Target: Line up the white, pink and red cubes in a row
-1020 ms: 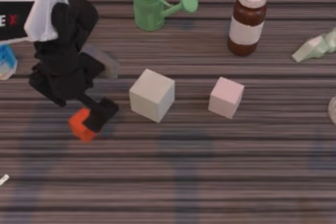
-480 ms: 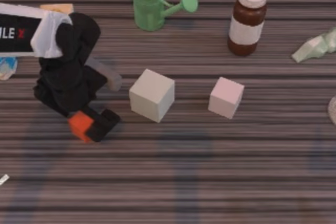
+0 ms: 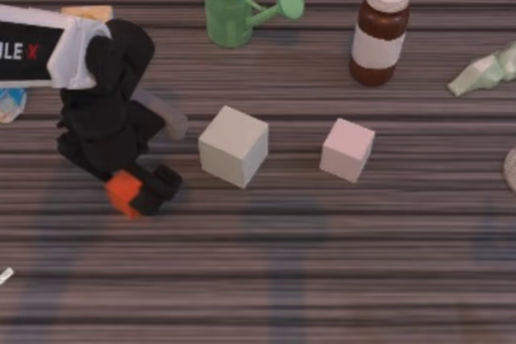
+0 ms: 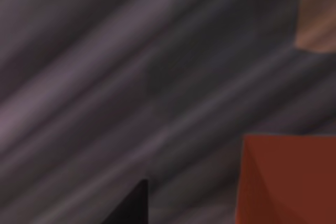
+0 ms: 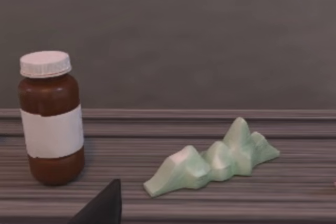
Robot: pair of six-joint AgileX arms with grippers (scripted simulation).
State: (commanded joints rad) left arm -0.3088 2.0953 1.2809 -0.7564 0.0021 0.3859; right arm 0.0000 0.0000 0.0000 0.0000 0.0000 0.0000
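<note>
The small red cube (image 3: 122, 192) lies left of centre, and my left gripper (image 3: 137, 191) is down over it, open, with one black finger (image 3: 164, 185) on the cube's right. In the left wrist view the red cube (image 4: 289, 182) stands apart from the one dark fingertip (image 4: 131, 205) that shows; the other finger is hidden. The large white cube (image 3: 234, 147) sits mid-table. The pink cube (image 3: 347, 149) is to its right with a gap between them. My right gripper (image 5: 149, 216) is parked out of the top view, open, one finger (image 5: 105, 208) showing.
A green watering can (image 3: 234, 6) and a brown bottle (image 3: 379, 31) stand at the back. A pale green jagged piece (image 3: 484, 72) lies at the far right. A blue-white item (image 3: 8, 102) sits at the left edge, an orange-topped block (image 3: 87, 12) behind my left arm.
My left gripper has come down and shifted so its fingers now flank the red cube. The cubes have not moved.
</note>
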